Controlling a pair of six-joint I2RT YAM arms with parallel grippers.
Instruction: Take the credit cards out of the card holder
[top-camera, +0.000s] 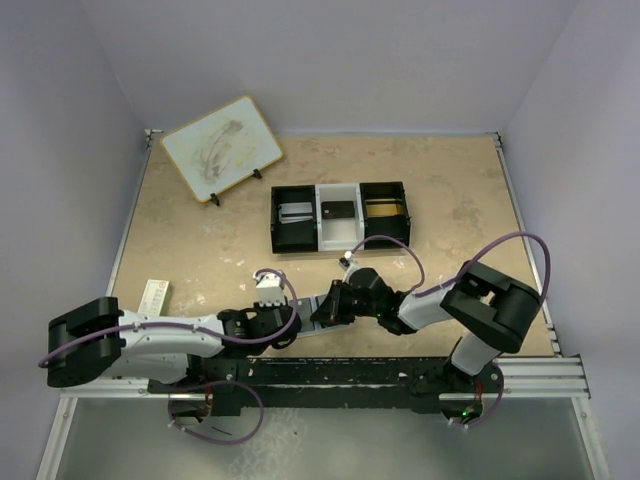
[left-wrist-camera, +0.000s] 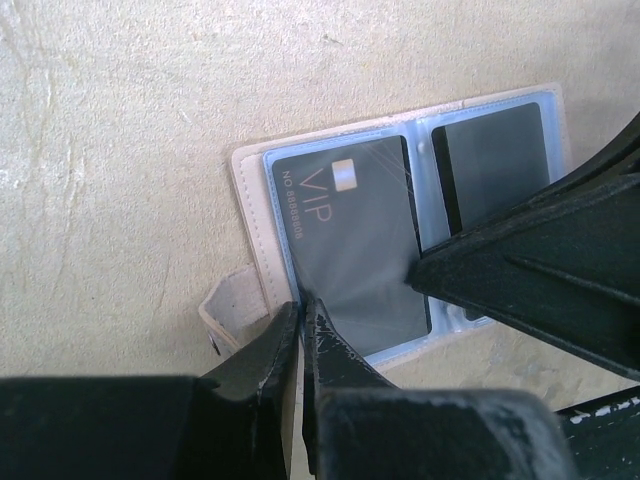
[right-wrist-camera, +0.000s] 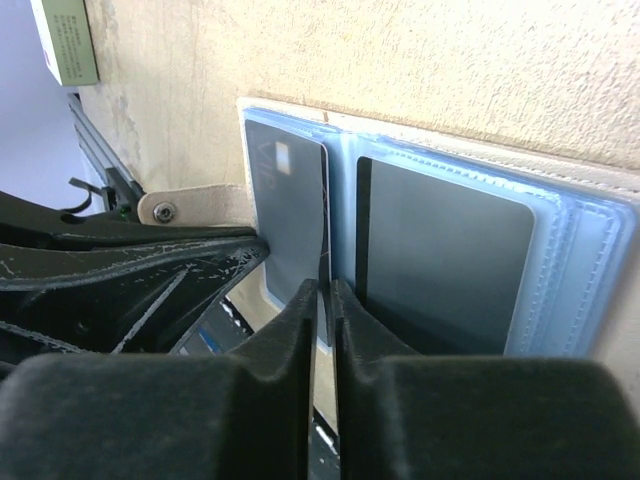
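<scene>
The card holder (left-wrist-camera: 255, 215) lies open on the table, with pale-blue sleeves and a tan edge. A dark "VIP" credit card (left-wrist-camera: 350, 240) sits in its left pocket and a second dark card (left-wrist-camera: 495, 160) in the right pocket. My left gripper (left-wrist-camera: 300, 310) is shut on the holder's tan left edge, beside the snap tab. My right gripper (right-wrist-camera: 325, 292) is pinched shut on the inner edge of the VIP card (right-wrist-camera: 290, 210), next to the other card (right-wrist-camera: 445, 260). From above, both grippers meet over the holder (top-camera: 309, 330) at the near middle.
A black-and-white tray (top-camera: 274, 220) with three compartments stands behind the grippers and holds flat cards. A wood-framed whiteboard (top-camera: 222, 148) leans at the back left. A small box (top-camera: 153, 295) lies by the left arm and shows again in the right wrist view (right-wrist-camera: 65, 40).
</scene>
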